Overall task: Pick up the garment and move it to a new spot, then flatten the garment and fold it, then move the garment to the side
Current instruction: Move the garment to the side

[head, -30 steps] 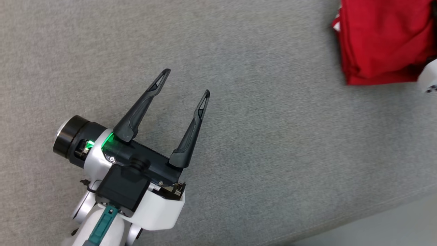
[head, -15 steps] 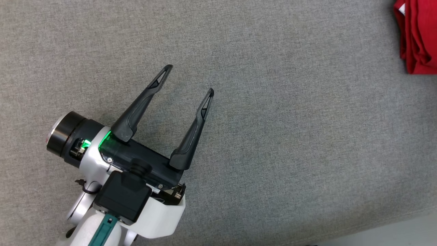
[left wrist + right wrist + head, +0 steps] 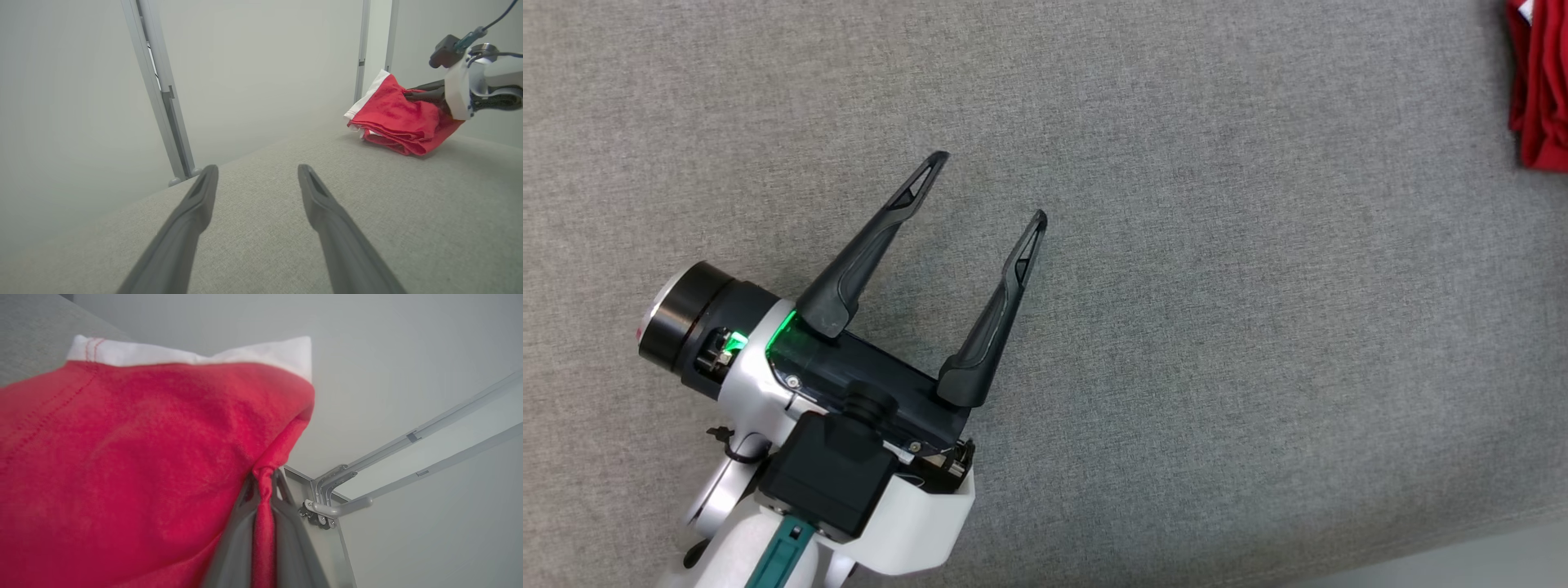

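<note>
The desk [image 3: 1258, 327] spreads wide under me, covered in grey woven cloth, with a paler strip along its near edge at the lower right of my head view. Beyond its far side stand pale metal frame posts [image 3: 163, 94] against a plain light wall.

The garment [image 3: 400, 118] is red and folded into a compact stack. It sits at the far right of the desk, well apart from my left arm. In my head view a slice of it shows at the upper right corner.

My left claw [image 3: 989, 184] hangs over bare cloth at the lower left of the head view, its two dark fingers spread wide apart and pointing up and to the right, with nothing between them.

My right claw [image 3: 264, 486] is clamped on the garment. A twisted pinch of red cloth runs down between its two fingers, and the rest of the cloth billows to the left in that wrist view.

A white trim [image 3: 196, 355] with red stitching edges the top fold of the garment.

A small green light [image 3: 784, 331] glows at the base of my left claw.
</note>
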